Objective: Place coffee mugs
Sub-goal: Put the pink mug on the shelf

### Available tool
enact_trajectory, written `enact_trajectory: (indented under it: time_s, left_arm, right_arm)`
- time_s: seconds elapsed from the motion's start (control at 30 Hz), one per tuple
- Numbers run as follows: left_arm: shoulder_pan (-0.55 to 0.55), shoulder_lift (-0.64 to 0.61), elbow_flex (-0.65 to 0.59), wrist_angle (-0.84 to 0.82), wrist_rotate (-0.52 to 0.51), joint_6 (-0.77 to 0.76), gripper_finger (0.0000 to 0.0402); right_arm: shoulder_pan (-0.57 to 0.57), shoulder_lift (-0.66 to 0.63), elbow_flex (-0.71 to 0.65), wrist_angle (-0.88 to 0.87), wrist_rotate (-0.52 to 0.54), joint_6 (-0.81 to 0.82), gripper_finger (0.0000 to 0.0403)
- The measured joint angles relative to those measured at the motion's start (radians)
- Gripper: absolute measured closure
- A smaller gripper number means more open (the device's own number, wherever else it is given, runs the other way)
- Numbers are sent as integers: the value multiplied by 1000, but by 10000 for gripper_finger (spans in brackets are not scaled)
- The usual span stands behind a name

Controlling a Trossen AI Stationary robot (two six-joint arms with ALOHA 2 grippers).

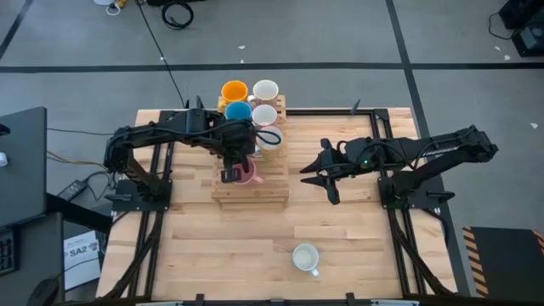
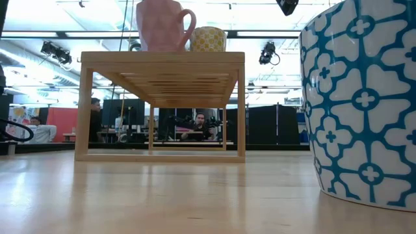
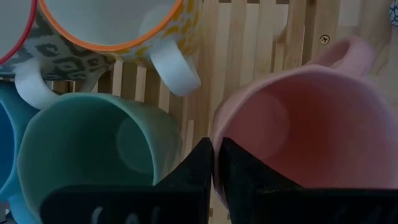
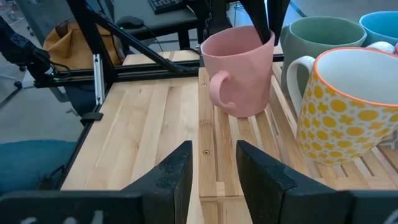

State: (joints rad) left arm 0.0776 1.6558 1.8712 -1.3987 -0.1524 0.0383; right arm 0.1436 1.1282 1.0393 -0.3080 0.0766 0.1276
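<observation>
Patterned mug (image 2: 364, 104) before wooden rack (image 2: 162, 107)

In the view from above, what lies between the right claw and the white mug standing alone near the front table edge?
Nothing: in the high view the stretch from the right claw to the lone white mug is bare wooden table.

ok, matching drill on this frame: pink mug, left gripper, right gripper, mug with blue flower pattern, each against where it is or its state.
Things:
1. pink mug
2. left gripper
3. right gripper
4. blue-patterned mug

Places or states:
A. open, beside the wooden rack
B. alone near the table's front edge
C. on the rack
D. shut on the pink mug's rim

Pairs: 1-C, 2-D, 3-A, 4-B
</observation>
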Motion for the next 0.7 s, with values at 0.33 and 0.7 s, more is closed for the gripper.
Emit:
enact_trajectory:
  time_s: [0.33, 0.7]
  left_arm:
    - [0, 0, -1, -1, -4, 0, 363]
    - [0, 0, -1, -1, -34, 1, 316]
  right_arm:
    - [0, 0, 0, 0, 0, 0, 273]
    - [0, 0, 0, 0, 0, 0, 273]
